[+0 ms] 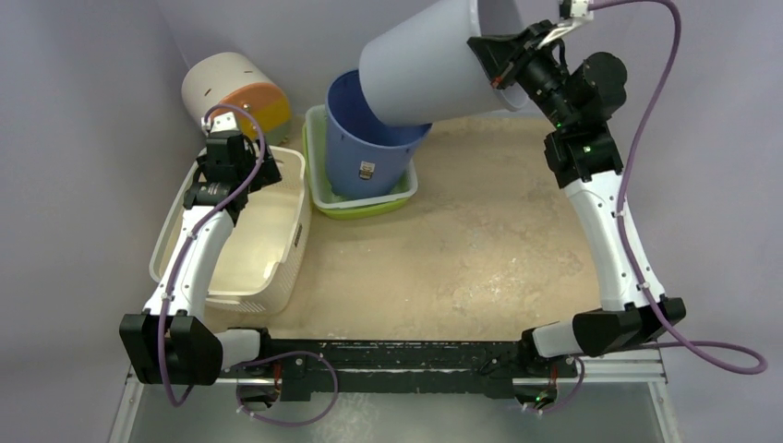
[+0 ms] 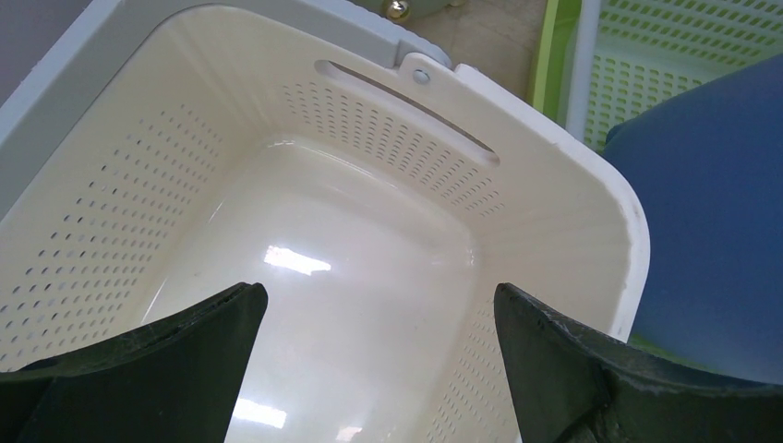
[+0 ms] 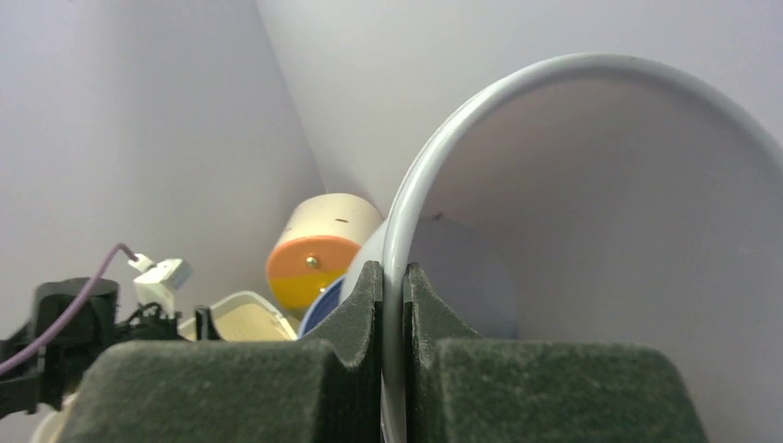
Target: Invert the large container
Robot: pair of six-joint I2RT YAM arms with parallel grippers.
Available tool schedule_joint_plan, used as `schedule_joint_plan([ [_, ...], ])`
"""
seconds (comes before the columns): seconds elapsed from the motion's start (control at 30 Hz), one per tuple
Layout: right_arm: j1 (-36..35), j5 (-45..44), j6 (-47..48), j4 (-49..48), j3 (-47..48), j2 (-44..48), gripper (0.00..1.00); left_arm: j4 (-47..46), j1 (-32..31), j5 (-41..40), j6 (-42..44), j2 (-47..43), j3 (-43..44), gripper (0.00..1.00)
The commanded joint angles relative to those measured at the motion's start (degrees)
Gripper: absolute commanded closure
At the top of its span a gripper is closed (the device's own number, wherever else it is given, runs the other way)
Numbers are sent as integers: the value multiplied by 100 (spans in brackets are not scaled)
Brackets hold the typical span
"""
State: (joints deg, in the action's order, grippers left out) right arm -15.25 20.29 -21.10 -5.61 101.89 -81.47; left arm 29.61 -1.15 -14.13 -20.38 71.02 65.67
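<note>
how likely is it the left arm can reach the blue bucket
Probably yes for its side: the open left tool hovers over the cream basket, beside the blue bucket. Its rim looks partly blocked by the large container the right tool holds tilted over it.

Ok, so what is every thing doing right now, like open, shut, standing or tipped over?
Large container: lifted, tipped sideways, not yet upside down.
Right gripper: shut on the large container's rim.
White basket: upright.
Left gripper: open, holding nothing, above the white basket.
Green basket: upright.
Blue bucket: upright inside the green basket.
Orange-lidded tub: lying on its side, lid on.
</note>
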Motion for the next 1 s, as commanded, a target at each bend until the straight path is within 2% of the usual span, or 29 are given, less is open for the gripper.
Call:
schedule_joint_plan([
  [0.0, 677, 804, -1346, -2033, -541, 455, 100, -254, 9, 68, 26, -161, 93, 4],
  [0.2, 1627, 2107, -3840, -4591, -2053, 194, 100, -179, 9, 17, 39, -223, 120, 4],
  [0.3, 1847, 2322, -4805, -5630, -2433, -19, 100, -120, 9, -26, 68, -238, 133, 4],
  [0.53, 2142, 2481, -6349, -7552, -3161, -710, 100, -84, 9, -46, 66, -235, 195, 4],
  [0.73, 2246, 2569, -6346, -7768, -3553, -1086, 100, -50, 9, -70, 86, -227, 218, 4],
  [0.97, 2449, 2587, -5284, -6595, -3959, -1249, 100, -66, 9, -81, 87, -178, 222, 4],
])
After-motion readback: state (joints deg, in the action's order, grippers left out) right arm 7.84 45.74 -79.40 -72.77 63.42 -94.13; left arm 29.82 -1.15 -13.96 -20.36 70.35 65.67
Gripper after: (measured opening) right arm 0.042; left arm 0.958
